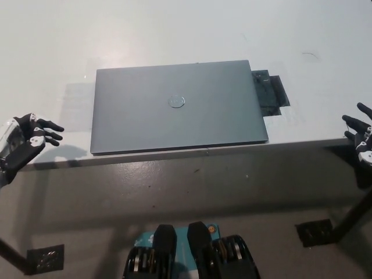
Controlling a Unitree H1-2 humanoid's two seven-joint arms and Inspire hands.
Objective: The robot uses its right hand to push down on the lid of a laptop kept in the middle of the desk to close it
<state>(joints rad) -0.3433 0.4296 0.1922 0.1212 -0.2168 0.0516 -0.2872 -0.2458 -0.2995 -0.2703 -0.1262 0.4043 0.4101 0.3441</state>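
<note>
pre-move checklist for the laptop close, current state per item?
1. Lid down: the flat grey laptop lies shut, logo up: ok.
2. Laptop fully on the white desk, near its front edge: ok.
3. Black right hand off the laptop, at the desk's right edge, open: ok.
4. White left hand apart from the laptop, fingers partly curled: ok.
5. Dark flat patch beside the laptop's right edge, what it is: cannot tell.

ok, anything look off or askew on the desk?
Nothing stands out. The laptop lies shut and flat near the desk's front edge, roughly square to it. A dark flat patch sits at its right side. Both hands, left hand and right hand, are clear of it.
</note>
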